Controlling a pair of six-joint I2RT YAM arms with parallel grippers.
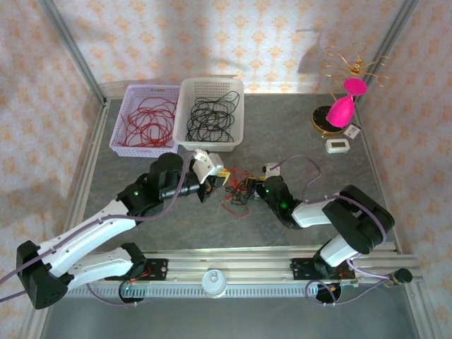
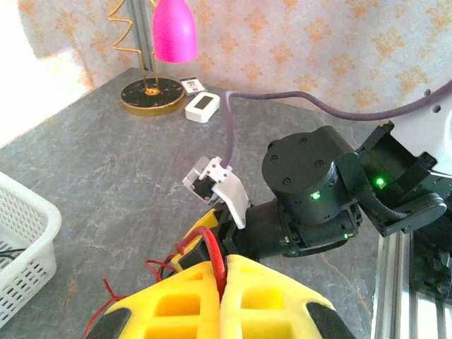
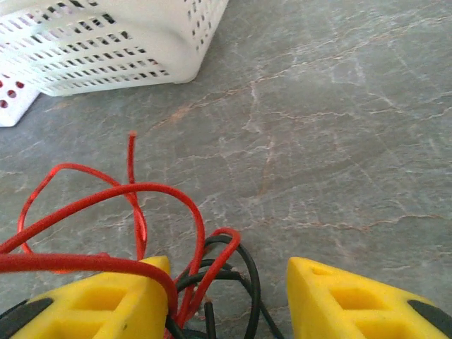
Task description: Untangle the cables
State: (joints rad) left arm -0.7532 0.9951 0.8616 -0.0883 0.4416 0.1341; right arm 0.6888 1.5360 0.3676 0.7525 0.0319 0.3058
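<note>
The cables, one red (image 3: pixel 166 192) and one black (image 3: pixel 251 277), lie as a small loose tangle (image 1: pixel 236 195) on the grey table between my two arms. My left gripper (image 2: pixel 224 265) is shut on a red cable (image 2: pixel 210 248), which arches up out of the seam between its yellow fingers; from above it sits at the tangle's left edge (image 1: pixel 219 175). My right gripper (image 3: pixel 229 293) is open at the tangle's right side (image 1: pixel 250 186). Red and black loops lie between its yellow fingers (image 3: pixel 106 304), and one red strand drapes over the left one.
A white basket (image 1: pixel 210 85) of black wires and a lilac basket (image 1: pixel 145 90) of red wires stand at the back left. A pink object on a gold stand (image 1: pixel 340 111) and a small white device (image 1: pixel 337 145) sit at the back right.
</note>
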